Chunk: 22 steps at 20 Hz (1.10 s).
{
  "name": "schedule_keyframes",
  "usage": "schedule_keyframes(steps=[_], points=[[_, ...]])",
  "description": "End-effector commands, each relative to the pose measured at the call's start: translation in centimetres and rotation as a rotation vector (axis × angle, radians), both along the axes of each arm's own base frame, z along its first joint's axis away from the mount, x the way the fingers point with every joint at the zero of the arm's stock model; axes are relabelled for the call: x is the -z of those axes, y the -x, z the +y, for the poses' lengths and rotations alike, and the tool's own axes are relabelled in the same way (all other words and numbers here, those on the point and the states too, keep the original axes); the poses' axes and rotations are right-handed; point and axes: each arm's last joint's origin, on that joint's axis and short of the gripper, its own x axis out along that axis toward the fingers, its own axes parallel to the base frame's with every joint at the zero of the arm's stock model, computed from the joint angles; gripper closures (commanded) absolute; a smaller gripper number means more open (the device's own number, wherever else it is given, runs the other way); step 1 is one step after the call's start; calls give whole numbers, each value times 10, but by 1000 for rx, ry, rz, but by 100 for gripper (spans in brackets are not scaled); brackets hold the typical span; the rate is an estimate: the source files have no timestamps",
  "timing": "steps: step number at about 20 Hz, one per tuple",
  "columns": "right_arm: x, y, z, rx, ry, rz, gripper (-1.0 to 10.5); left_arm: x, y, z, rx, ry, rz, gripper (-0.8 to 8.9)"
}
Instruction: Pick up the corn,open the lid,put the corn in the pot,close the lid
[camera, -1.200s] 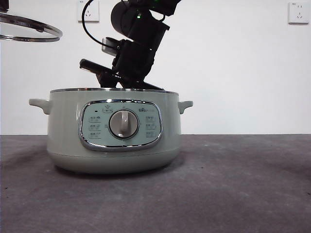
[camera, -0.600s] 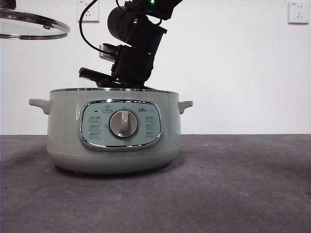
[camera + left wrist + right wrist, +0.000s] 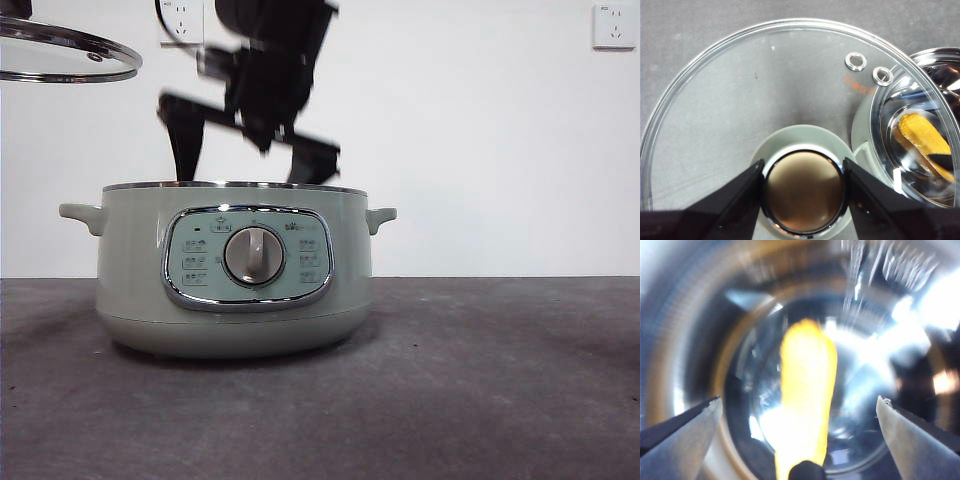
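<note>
the corn (image 3: 807,395) lies inside the pot (image 3: 235,270). the right gripper (image 3: 250,135) is spread wide, empty. the left gripper (image 3: 802,187), upper left of the front frame, clamps the lid (image 3: 65,55) by its knob, aside from the pot's centre.

The pot (image 3: 235,270) wears smooth, satiny green enamel with a chrome-framed panel and mirror-bright steel inside. The lid (image 3: 765,95) is clear glass, steel-rimmed. The table (image 3: 480,380) looks matt and grainy.
</note>
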Motion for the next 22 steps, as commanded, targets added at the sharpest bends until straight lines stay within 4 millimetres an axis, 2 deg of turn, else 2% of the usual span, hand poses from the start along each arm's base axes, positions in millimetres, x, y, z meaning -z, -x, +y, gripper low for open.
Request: schedule_keyframes(steps=[1, 3, 6, 9, 10, 14, 16, 18, 22], points=[[-26, 12, 5, -51, 41, -64, 411, -7, 3, 1, 1, 0, -50, 826], [-57, 30, 0, -62, 85, -112, 421, -7, 3, 0, 13, 17, -48, 826], [-107, 61, -18, -51, 58, -207, 663, -6, 3, -1, 28, 38, -44, 826], [-153, 98, -52, -7, 97, -288, 930, -6, 3, -9, 52, 55, -38, 826], [-164, 107, -63, -1, 85, -306, 963, -5, 2, -13, 65, 56, -34, 826], [-209, 146, -108, 7, -31, -378, 963, 0, -1, -40, 155, 61, -8, 826], [-219, 164, -128, 5, -72, -380, 962, 5, -4, -56, 205, 59, 15, 826], [-218, 181, -146, 10, -72, -371, 962, 11, -7, -74, 258, 58, 40, 826], [-193, 210, -176, 9, -23, -303, 962, 29, -16, -110, 360, 38, 105, 826]])
